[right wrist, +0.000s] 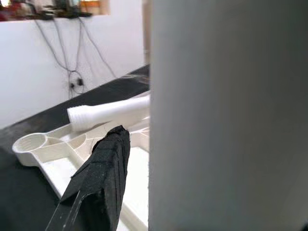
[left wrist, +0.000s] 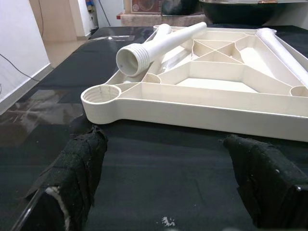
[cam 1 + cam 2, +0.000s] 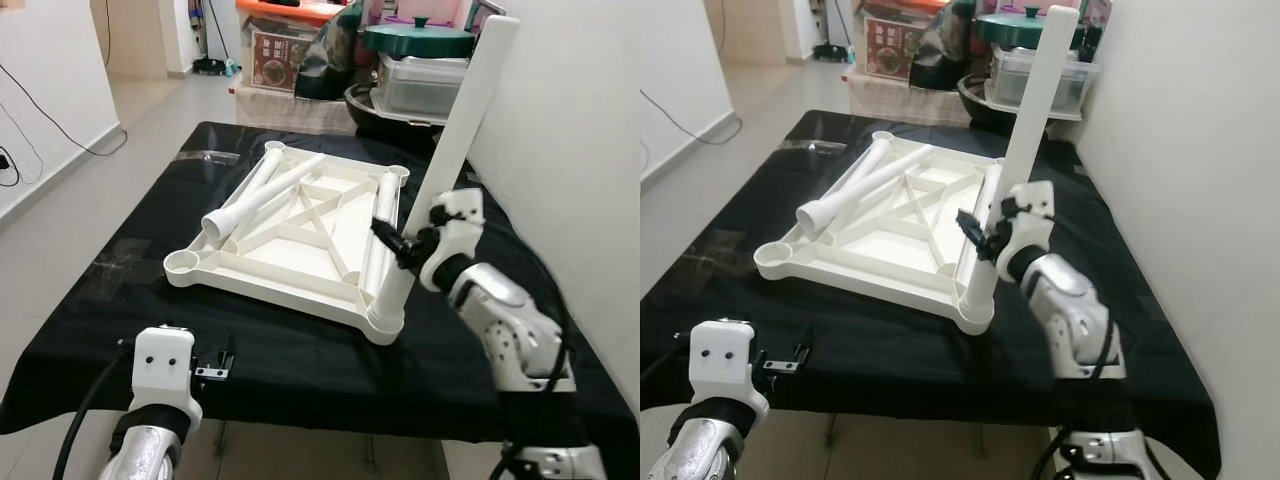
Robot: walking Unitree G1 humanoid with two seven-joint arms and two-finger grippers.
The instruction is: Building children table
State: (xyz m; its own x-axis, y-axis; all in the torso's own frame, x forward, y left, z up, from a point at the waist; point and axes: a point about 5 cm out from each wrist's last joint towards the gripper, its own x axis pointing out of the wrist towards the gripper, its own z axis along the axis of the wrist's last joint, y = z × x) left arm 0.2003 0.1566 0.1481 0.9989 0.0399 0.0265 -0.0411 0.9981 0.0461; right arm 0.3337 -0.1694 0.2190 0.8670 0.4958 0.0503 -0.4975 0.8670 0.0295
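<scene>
Here the cream plastic tabletop [image 3: 300, 235] lies upside down on the black-covered table [image 3: 120, 300], its ribbed underside up, with a round threaded socket at each corner. The right gripper [image 3: 392, 240] is open at an upright white leg [image 3: 450, 160] standing in the near right corner socket; two loose legs [image 3: 262, 190] with threaded ends rest crossed on the far left ribs, and another lies along the right edge. The left gripper [image 2: 168, 173] hangs spread wide above the cloth near the tabletop's near left socket [image 2: 101, 94], holding nothing.

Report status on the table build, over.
Right gripper open at upright leg, seated in near right socket of upturned tabletop. Left gripper open, low before near left socket. Loose legs lie on tabletop.
</scene>
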